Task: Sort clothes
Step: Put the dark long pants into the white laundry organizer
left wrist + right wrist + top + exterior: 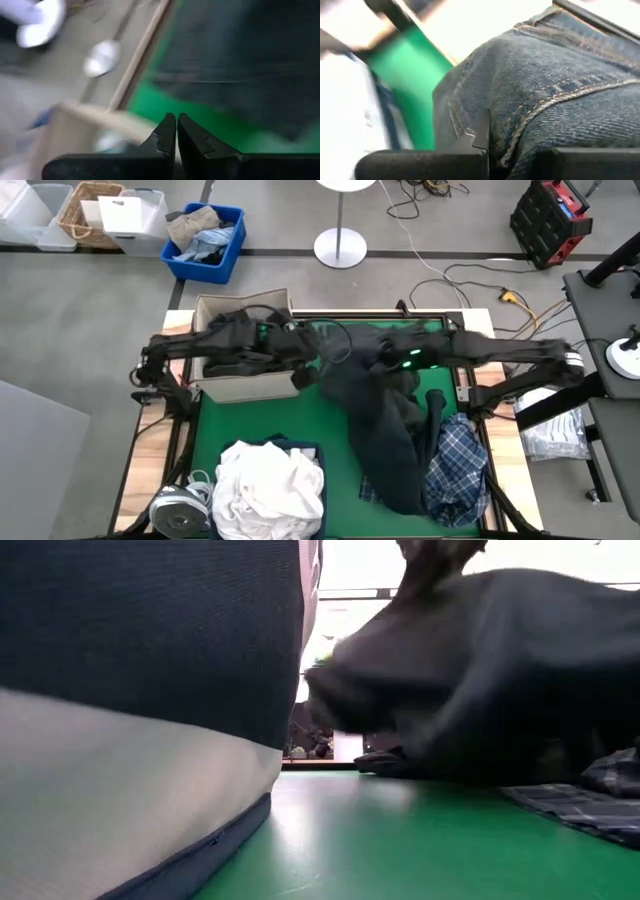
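Nearest the table's front edge, a heap of crumpled white garments (268, 485) fills a dark-rimmed bin (312, 450) on the green mat (225, 425), with a blue-and-white plaid shirt (455, 465) bunched at the front right corner. Between them a long dark garment (385, 445) drapes from mid-table down toward the front, its lower end pooled just beside the plaid shirt; up close in the right wrist view it reads as dark blue denim (560, 95) with tan stitched seams. The right gripper (385, 360) hangs over the middle of the mat with the denim's upper end bunched against it, its fingers clamped on a fold of that cloth. The left gripper (176, 131), its two dark fingers pressed together with nothing between them, sits near the corner of a beige open box (245, 385) at the mat's back left. Farther off, on the grey floor beyond the table, a blue crate (205, 245) holds a tan and pale-blue bundle (200, 230).
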`<act>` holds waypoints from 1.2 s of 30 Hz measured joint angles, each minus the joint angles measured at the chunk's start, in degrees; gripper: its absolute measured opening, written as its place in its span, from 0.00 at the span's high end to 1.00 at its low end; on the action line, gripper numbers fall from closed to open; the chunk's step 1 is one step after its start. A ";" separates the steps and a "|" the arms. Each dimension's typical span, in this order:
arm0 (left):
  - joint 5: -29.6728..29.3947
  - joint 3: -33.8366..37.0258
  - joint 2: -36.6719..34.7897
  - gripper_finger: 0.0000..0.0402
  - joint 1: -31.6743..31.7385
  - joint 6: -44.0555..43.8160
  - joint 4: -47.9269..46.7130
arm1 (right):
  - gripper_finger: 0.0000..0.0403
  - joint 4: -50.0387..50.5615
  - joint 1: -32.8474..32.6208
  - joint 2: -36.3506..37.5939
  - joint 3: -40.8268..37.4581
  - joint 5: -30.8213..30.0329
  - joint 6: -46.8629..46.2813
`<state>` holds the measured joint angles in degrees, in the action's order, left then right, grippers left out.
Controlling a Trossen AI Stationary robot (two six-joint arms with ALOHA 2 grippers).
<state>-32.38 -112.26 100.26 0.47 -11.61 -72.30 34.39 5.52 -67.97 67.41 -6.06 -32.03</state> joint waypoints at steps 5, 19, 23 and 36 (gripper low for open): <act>3.37 -12.94 -0.20 1.00 -3.55 -1.45 1.80 | 0.98 -2.02 0.00 10.17 2.31 0.01 -5.03; 26.27 -18.73 -4.10 1.00 -5.98 12.47 23.21 | 0.98 -23.00 -2.67 18.19 2.68 1.99 15.58; 26.94 -16.97 -3.44 1.00 -5.09 12.58 26.29 | 0.98 -23.25 -3.90 18.90 4.94 3.78 21.54; 26.88 -17.15 -2.27 1.00 -4.39 8.25 34.76 | 0.98 -23.87 -4.51 17.72 17.99 1.74 29.12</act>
<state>-5.50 -129.40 98.00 -3.92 -3.36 -37.54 10.52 1.01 -50.25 85.40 -4.33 -2.91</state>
